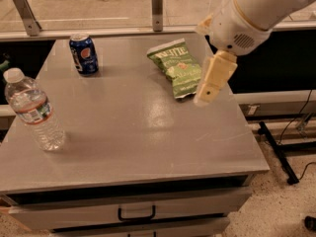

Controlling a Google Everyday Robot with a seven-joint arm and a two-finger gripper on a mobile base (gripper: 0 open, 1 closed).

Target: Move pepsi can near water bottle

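The claw hangs in the upper right part of the frame, a cream-coloured piece slanting down and to the left from the bulky white arm that enters from the top right corner. It is released. Nothing is seen gripped in it. Its lower end overlaps the lower right edge of a green chip bag, and whether it touches the bag or hangs above it cannot be told.

The pepsi can stands upright in the upper left of the grey surface, near the far edge, its round logo facing the camera. It is well apart from the claw, with the chip bag lying flat between them.

The water bottle stands upright at the left edge of the frame, lower than the can and nearer the camera, white cap on, its label band around the upper body. Can and bottle are apart, with bare surface between them.

Below the front edge of the surface is a drawer with a dark handle. A rail with metal posts runs along the top of the frame behind the surface, and dark cables lie on the speckled floor at the lower right.
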